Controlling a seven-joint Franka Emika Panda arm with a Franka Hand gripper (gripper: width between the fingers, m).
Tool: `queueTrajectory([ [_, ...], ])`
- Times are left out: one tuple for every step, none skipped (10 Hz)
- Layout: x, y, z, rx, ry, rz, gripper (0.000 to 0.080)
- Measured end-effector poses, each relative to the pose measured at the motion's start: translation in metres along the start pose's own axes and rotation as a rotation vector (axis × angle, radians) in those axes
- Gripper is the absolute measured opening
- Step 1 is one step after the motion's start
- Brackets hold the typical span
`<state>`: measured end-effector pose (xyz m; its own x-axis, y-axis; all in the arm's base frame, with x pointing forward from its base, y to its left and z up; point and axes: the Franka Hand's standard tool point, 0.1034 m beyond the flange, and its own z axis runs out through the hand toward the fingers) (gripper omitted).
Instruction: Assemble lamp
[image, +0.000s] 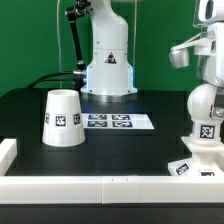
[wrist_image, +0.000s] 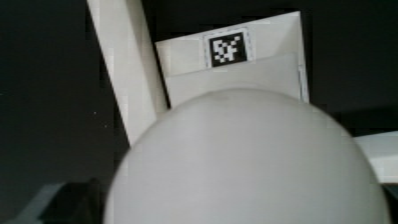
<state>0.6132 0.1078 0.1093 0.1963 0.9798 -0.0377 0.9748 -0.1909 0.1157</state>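
The round-headed bulb (image: 205, 103) stands upright on the squat square base (image: 196, 162) at the exterior view's right, its tagged stem going down into the base. My gripper (image: 207, 80) comes down from above and is open around the bulb's head. In the wrist view the bulb's head (wrist_image: 240, 165) fills the near part of the picture and my fingertips show at either side of it. The base's tagged top (wrist_image: 228, 50) shows beyond it. The cone shade (image: 62, 117) stands alone on the black table at the exterior view's left, wide end down.
The marker board (image: 113, 121) lies flat mid-table in front of the white robot pedestal (image: 108, 62). A white rail (image: 100, 186) runs along the table's front edge, with a short piece (image: 7, 152) at the left. It also shows in the wrist view (wrist_image: 125, 70).
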Motion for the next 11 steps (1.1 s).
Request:
queueTrajectory([
  [-0.0001, 0.0, 0.0, 0.0, 0.0, 0.0, 0.0577],
  [-0.0003, 0.0001, 0.0, 0.0, 0.0, 0.004, 0.0577],
  [-0.0003, 0.0001, 0.0, 0.0, 0.0, 0.034, 0.0577],
  [-0.0004, 0.0002, -0.0001, -0.001, 0.001, 0.053, 0.0577],
  [0.0006, -0.0005, -0.0003, -0.008, 0.009, 0.177, 0.0577],
  [0.0015, -0.0009, -0.0003, -0.007, 0.01, 0.308, 0.0577],
  [0.0011, -0.0002, -0.0005, -0.005, 0.014, 0.442, 0.0577],
  [0.0001, 0.0003, -0.0005, -0.004, 0.014, 0.535, 0.0578],
  [-0.0002, 0.0006, -0.0005, -0.005, 0.014, 0.602, 0.058],
  [-0.0009, 0.0011, -0.0005, -0.005, 0.015, 0.675, 0.058],
  [-0.0019, 0.0014, -0.0004, -0.006, 0.014, 0.733, 0.058],
])
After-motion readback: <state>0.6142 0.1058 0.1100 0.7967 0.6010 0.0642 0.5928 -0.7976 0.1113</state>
